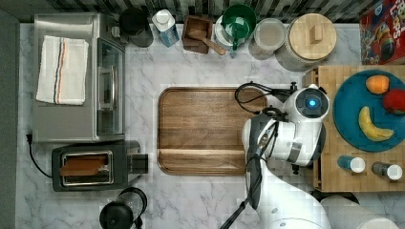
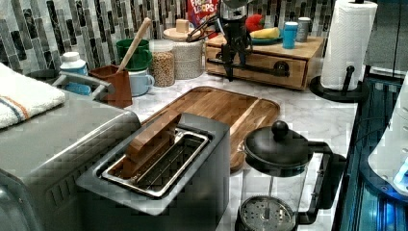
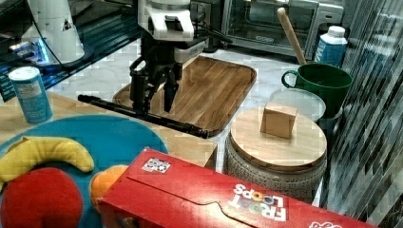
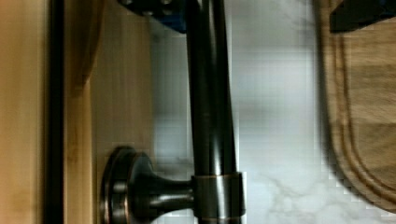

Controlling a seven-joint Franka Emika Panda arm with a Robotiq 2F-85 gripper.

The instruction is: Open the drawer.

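The drawer (image 2: 262,58) is a shallow light-wood front under the stand that carries the fruit plate. It looks flush with the stand in the left view. A long black bar handle (image 3: 185,126) (image 2: 260,69) (image 4: 210,116) runs across it on round posts. My gripper (image 3: 154,102) (image 2: 234,67) (image 4: 257,14) hangs over the handle, open, pointing down. One finger (image 4: 154,9) sits between the bar and the drawer front (image 4: 121,93). The other finger (image 4: 359,14) is on the outer side, over the walnut tray's edge. Neither finger presses on the bar.
The walnut tray (image 1: 205,129) lies on the marble counter just in front of the drawer. A blue plate (image 1: 348,102) with fruit and two shakers sit on the stand. A lidded canister (image 3: 275,137) and paper towel roll (image 2: 346,43) flank it. A toaster (image 1: 95,164) stands farther off.
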